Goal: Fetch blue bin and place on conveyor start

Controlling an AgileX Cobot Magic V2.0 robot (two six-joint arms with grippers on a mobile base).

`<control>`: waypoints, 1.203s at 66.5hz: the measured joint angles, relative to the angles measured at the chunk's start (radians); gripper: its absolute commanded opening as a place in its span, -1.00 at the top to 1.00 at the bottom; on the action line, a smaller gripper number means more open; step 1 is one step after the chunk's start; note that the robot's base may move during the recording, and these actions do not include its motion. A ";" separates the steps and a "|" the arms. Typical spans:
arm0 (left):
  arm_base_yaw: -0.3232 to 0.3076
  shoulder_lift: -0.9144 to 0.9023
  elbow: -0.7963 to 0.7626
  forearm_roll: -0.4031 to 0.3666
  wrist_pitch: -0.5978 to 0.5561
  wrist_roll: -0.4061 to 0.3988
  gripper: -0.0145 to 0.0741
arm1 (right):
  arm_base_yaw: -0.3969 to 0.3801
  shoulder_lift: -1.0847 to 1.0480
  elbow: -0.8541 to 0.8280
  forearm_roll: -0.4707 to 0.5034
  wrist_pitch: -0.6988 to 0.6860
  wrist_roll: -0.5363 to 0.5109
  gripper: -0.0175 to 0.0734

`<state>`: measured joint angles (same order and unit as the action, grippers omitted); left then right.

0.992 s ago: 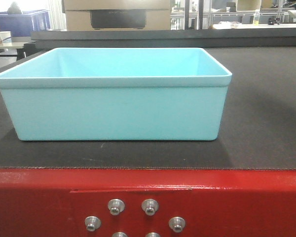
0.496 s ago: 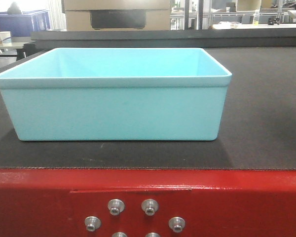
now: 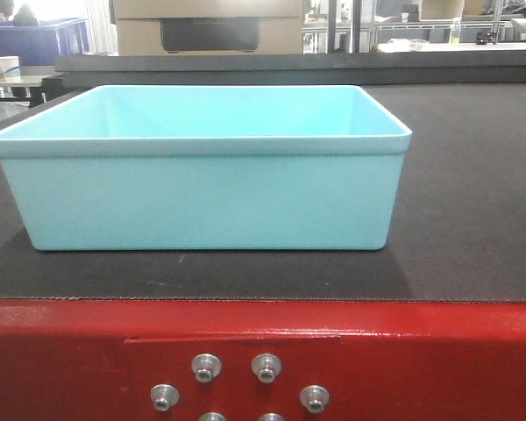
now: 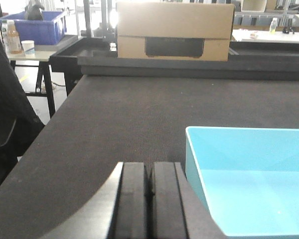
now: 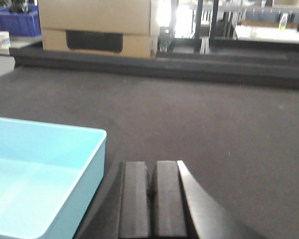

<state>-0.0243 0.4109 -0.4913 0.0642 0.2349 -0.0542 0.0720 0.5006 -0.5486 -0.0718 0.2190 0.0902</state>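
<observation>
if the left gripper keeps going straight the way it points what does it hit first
Probably nothing near: the left gripper, jaws shut, points along bare belt beside the blue bin. Far ahead sits a cardboard box; depth is unclear.

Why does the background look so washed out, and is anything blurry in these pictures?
Front view: bin sharp, red frame shows mild glare. Left wrist view: bright windows behind the box blow out. Right wrist view: softer overall, backlight flares above the belt.

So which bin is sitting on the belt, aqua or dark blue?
The aqua blue bin, plain-walled, rests on the grey belt; the dark blue bin sits far behind.
</observation>
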 measured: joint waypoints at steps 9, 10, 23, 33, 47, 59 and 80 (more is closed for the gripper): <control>0.000 -0.007 0.000 0.001 0.000 0.000 0.92 | 0.000 -0.011 0.000 0.000 -0.009 -0.002 0.97; 0.000 -0.007 0.000 0.001 0.000 0.000 0.92 | 0.000 -0.011 0.000 0.000 -0.011 -0.002 0.97; 0.000 -0.007 0.000 0.001 0.000 0.000 0.92 | 0.000 -0.011 0.000 0.000 -0.016 -0.002 0.97; 0.000 -0.007 0.000 0.001 0.000 0.000 0.92 | 0.000 -0.011 0.000 0.000 -0.018 -0.002 0.97; 0.002 -0.009 0.000 0.008 0.000 0.000 0.92 | 0.000 -0.011 0.000 0.000 -0.018 -0.003 0.97; 0.018 -0.015 0.000 0.035 0.004 0.000 0.92 | 0.000 -0.011 0.000 0.000 -0.020 -0.002 0.97; 0.055 -0.110 0.149 0.002 -0.133 0.000 0.92 | 0.000 -0.011 0.000 0.000 -0.022 -0.002 0.97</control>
<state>0.0303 0.3010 -0.3427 0.0664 0.1020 -0.0542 0.0720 0.4898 -0.5486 -0.0718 0.1974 0.0879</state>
